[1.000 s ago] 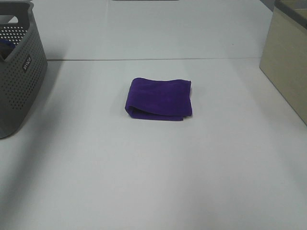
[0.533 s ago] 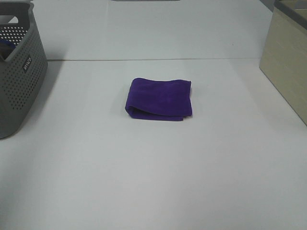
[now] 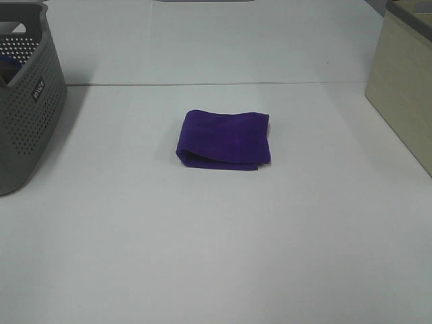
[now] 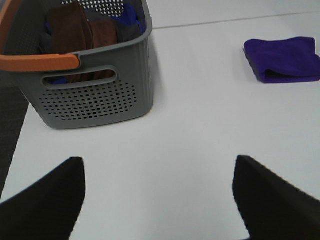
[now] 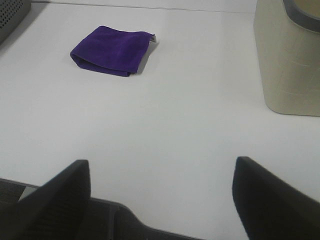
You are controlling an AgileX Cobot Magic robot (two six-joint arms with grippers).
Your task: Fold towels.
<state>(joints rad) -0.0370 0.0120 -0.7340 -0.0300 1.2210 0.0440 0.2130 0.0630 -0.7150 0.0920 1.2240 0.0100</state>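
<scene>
A deep purple towel (image 3: 225, 139) lies folded into a small rectangle at the middle of the white table, its open layers facing the near edge. The left wrist view shows the towel (image 4: 284, 58) far from my left gripper (image 4: 159, 200), whose dark fingers stand wide apart and empty over bare table near the grey basket. From the right wrist, the towel (image 5: 111, 50) also lies well away from my right gripper (image 5: 160, 200), open and empty at the table's near edge. Neither arm appears in the exterior high view.
A grey perforated basket (image 3: 27, 101) with an orange handle (image 4: 37, 62) stands at the left and holds brown and blue cloths (image 4: 82, 32). A beige bin (image 3: 405, 88) stands at the right edge. The white table (image 3: 216, 250) has a seam across its far part.
</scene>
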